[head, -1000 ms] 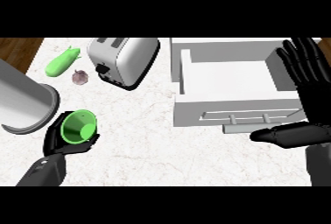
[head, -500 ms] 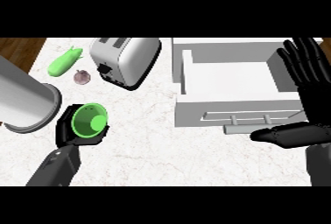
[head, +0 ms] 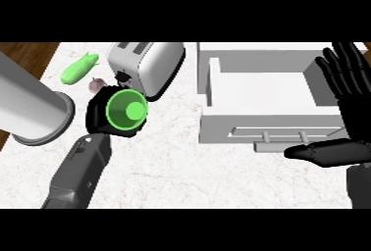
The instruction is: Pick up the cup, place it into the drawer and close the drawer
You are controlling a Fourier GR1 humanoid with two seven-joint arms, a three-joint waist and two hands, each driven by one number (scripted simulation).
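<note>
**Cup held left of the open drawer**

The left hand (head: 101, 115) curls round the green cup (head: 127, 111), its mouth facing up, just beside the toaster (head: 148, 63). The white drawer (head: 261, 130) stands open. The right hand (head: 346, 83) rests spread, fingers straight. No writing is readable.

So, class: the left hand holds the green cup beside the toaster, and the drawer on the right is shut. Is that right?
Not quite. The left hand does hold the green cup beside the toaster, but the head view shows the drawer open, its white inside visible.
</note>
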